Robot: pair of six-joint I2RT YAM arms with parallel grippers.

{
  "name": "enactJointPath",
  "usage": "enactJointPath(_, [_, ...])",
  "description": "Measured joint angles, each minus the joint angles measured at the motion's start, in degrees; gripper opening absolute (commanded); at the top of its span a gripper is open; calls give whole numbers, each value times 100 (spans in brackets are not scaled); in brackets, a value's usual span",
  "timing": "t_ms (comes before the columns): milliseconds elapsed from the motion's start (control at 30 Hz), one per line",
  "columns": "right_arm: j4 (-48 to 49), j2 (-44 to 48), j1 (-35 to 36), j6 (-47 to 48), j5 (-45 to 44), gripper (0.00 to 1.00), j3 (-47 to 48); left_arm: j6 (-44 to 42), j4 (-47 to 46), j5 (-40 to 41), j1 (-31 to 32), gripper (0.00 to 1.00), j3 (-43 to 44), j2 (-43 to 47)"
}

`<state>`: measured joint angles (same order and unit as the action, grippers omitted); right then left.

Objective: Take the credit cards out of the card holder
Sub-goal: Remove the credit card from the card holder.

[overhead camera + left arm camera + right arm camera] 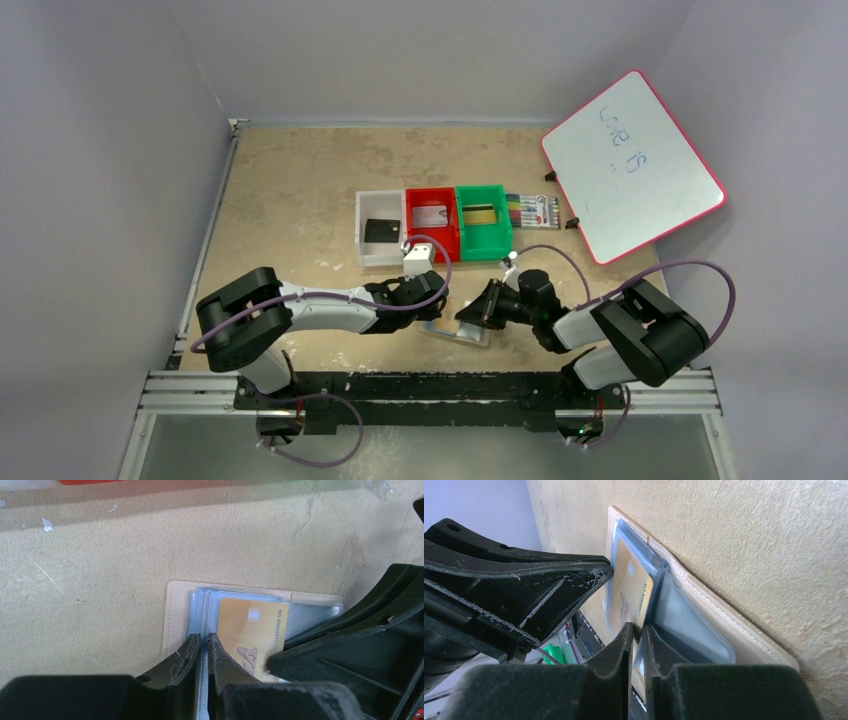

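Note:
The tan card holder lies open on the table between both arms. My left gripper is shut on the edge of its stacked light-blue sleeves, beside the tan flap. A gold credit card sits over those sleeves and is tilted up off the holder in the right wrist view. My right gripper has its jaws a narrow gap apart, with the gold card edge in that gap. In the top view the left gripper and right gripper nearly touch.
Behind the holder stand a white bin, a red bin and a green bin, each with a card inside. A striped marker pack and a tilted whiteboard are at the back right.

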<state>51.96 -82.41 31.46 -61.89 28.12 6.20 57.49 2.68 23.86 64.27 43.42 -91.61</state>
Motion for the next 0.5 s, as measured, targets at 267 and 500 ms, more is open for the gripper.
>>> enactJointPath(267, [-131,188,-4,-7,-11,23,-17,0,-26,2,4,7,0,-15])
enactJointPath(500, [-396,420,-37,9,-35,0,-24,0,-26,17,7,6,4,-17])
